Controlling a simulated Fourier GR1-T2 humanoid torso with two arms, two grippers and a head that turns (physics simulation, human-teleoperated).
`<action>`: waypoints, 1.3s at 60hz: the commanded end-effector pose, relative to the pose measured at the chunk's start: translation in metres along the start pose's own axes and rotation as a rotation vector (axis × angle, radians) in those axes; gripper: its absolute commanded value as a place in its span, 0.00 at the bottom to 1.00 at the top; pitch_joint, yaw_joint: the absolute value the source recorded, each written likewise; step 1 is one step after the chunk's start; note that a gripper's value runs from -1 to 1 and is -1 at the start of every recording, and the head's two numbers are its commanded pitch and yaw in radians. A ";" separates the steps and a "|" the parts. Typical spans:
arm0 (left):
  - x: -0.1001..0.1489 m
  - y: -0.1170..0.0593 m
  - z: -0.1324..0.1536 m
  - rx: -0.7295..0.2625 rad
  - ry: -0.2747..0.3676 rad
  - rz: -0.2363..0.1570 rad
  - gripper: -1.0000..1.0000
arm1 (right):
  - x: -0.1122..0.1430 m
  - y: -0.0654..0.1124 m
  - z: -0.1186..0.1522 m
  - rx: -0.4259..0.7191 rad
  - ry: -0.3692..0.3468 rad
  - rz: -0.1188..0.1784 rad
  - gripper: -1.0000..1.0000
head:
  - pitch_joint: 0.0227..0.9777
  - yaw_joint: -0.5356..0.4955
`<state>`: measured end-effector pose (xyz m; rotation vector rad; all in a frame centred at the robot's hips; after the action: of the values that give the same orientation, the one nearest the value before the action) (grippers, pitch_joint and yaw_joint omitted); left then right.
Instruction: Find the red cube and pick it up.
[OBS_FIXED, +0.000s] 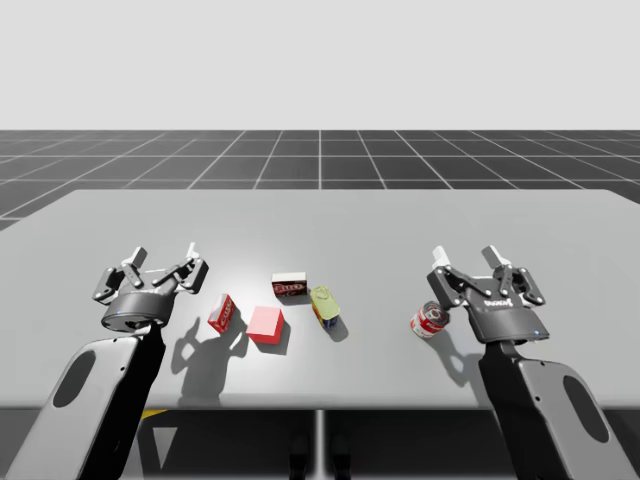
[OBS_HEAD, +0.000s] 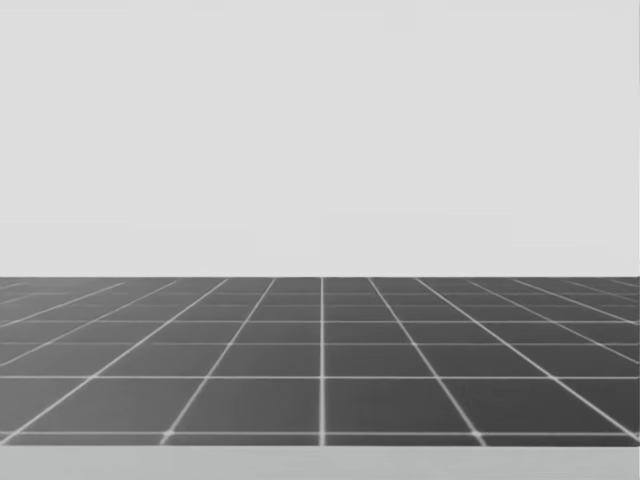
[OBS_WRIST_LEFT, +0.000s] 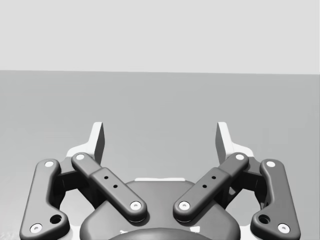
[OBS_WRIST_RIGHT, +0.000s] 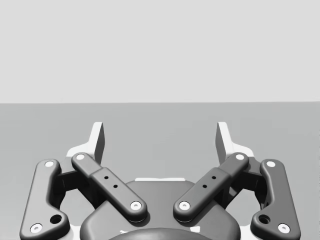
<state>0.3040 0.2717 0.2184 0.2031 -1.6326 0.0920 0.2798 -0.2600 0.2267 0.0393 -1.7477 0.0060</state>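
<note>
The tabletop is reached over by both arms. The left hand and the right hand are spread open, and nothing is gripped. The red cube is set near the front edge, to the right of the left hand and clearly nearer to it. Only a small red box is placed between them.

cube red | table grey | floor dark, pale grid | round can red-white
</note>
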 end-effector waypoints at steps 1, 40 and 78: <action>0.000 0.000 0.000 0.000 0.000 -0.001 0.00 | -0.001 0.001 0.002 -0.044 -0.028 0.014 0.00 | 0.04 0.52; -0.001 0.000 -0.001 0.001 -0.002 -0.007 0.00 | -0.003 -0.001 -0.002 -0.015 0.026 0.028 0.00 | 0.44 0.54; -0.002 -0.003 -0.001 -0.002 -0.001 -0.015 0.00 | -0.003 -0.001 -0.001 -0.010 0.036 0.030 0.00 | 0.84 0.73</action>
<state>0.3052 0.2697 0.2168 0.2138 -1.6321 0.0805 0.2818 -0.2617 0.2245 0.0058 -1.7148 0.0184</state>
